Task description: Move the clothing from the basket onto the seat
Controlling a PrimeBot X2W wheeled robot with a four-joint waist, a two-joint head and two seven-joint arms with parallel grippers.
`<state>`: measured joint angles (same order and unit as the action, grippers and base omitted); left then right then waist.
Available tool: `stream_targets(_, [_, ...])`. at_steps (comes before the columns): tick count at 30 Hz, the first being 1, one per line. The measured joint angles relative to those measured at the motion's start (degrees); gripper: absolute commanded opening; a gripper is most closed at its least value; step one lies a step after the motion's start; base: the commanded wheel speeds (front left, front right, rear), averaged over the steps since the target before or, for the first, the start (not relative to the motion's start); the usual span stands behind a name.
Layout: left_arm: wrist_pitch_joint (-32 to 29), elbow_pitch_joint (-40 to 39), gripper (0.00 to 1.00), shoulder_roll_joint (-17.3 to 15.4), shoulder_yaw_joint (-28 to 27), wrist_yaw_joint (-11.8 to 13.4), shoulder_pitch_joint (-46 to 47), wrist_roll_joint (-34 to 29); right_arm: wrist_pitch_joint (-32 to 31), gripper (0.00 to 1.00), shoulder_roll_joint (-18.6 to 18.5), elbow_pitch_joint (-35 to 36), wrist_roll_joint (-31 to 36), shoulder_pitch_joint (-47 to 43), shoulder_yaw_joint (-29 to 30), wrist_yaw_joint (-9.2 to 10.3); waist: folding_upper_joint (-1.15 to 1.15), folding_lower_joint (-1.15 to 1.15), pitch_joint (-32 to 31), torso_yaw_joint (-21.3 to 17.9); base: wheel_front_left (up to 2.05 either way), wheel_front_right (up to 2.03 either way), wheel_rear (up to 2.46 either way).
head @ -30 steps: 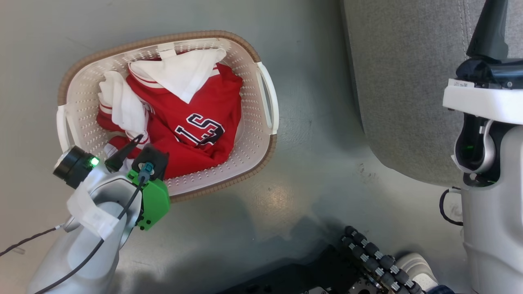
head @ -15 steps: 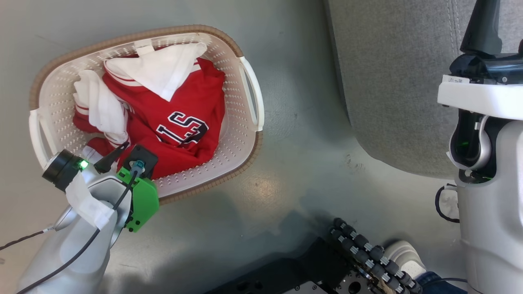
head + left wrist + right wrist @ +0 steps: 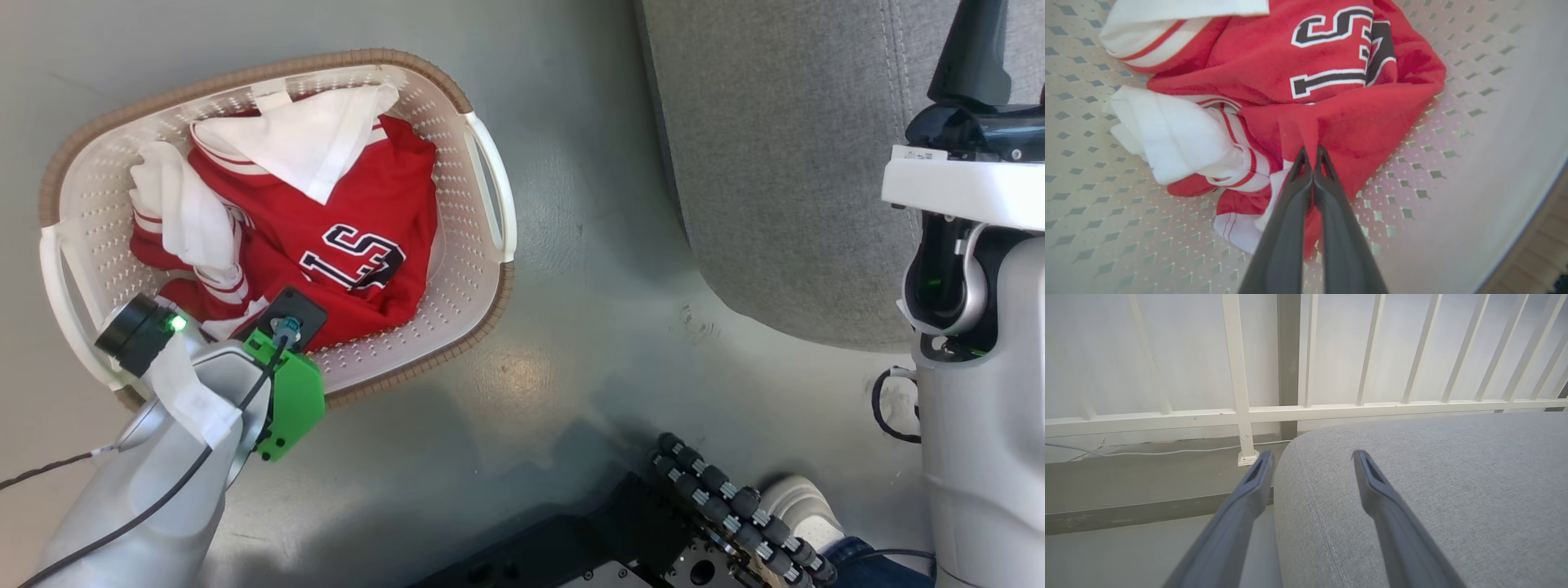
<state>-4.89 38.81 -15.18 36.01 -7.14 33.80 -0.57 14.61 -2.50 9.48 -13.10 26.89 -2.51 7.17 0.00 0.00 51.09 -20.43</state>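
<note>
The seat [image 3: 1433, 490], grey with stitched seams, lies directly under and ahead of the right pincer [image 3: 1312, 457], whose fingers stand wide apart with nothing between them; beyond its tips runs a white railing [image 3: 1306, 408]. The grey floor [image 3: 588, 327] separates the seat from the basket [image 3: 245, 77], which sits well off to that pincer's left. The basket surrounds the left pincer [image 3: 1312, 157]; its perforated cream wall shows on both sides of the fingers, and its brown rim is off to their lower right in the wrist view. The clothing [image 3: 1355, 122] is in the basket, heaped just ahead of the left pincer's tips (the dark, white-outlined characters lie further on, beyond the pinch); white striped cuffs bunch to the fingers' left. The left pincer is pressed closed on a raised fold of the red fabric.
</note>
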Motion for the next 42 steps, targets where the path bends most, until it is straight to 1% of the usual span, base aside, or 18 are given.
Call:
stream_targets(6, [2.98, -0.32, 0.00, 0.97, 0.44, 0.00, 1.12, 1.56, 0.00, 1.00, 0.01, -0.88, 0.25, 0.25, 0.43, 0.00, 0.00, 0.00, -1.42, 0.63, 0.00, 0.00, 0.00])
stream_targets(12, [6.55, -0.87, 0.00, 3.32, -2.18, -0.01, 1.88, 5.24, 0.00, 1.00, 0.01, -2.08, 1.76, 0.26, 1.13, 0.00, 0.00, 0.00, -3.76, 1.77, 0.00, 0.00, 0.00])
stream_targets(18, [9.03, -1.46, 0.00, 4.85, -2.97, -0.13, 2.46, 7.04, 0.00, 1.00, 0.01, -3.25, 3.31, 0.20, 1.75, 0.00, 0.00, -0.01, -6.34, 3.04, 0.00, 0.00, 0.00])
stream_targets(22, [11.61, -2.01, 0.00, 6.49, -4.17, -0.24, 2.71, 8.65, 0.00, 1.00, 0.00, -4.77, 4.69, -0.51, 2.15, 0.00, 0.00, -0.01, -9.49, 4.57, 0.00, 0.00, 0.00])
stream_targets(26, [13.10, -2.20, 0.00, 8.24, -5.23, -0.25, 2.71, 11.16, 0.01, 1.00, -0.01, -5.81, 6.30, -1.60, 2.26, 0.00, 0.00, -0.01, -12.33, 5.96, 0.00, 0.00, 0.00])
stream_targets(29, [14.06, -2.35, 0.00, 9.26, -5.95, -0.25, 2.74, 11.76, 0.00, 1.00, -0.01, -6.71, 6.81, -3.18, 2.30, 0.00, 0.00, -0.01, -14.55, 7.06, 0.00, 0.00, 0.00])
stream_targets(31, [14.61, -2.50, 0.00, 9.65, -6.08, -0.25, 2.80, 12.99, 0.00, 1.00, -0.04, -7.38, 7.04, -4.11, 2.41, -0.01, 0.00, -0.01, -16.05, 7.82, 0.00, 0.00, 0.00])
stream_targets(38, [15.60, -2.88, 0.00, 10.82, -6.37, -0.25, 4.15, 14.08, 0.00, 1.00, -0.31, -9.64, 7.14, -6.91, 2.56, -0.11, 0.00, -0.01, -21.53, 10.66, 0.00, 0.00, 0.00])
stream_targets(42, [15.84, -3.09, 0.00, 11.04, -6.56, -0.25, 4.98, 14.69, 0.00, 1.00, -0.32, -10.66, 7.35, -8.21, 2.36, -0.67, 0.00, -0.01, -24.77, 12.16, 0.00, 0.00, 0.00])
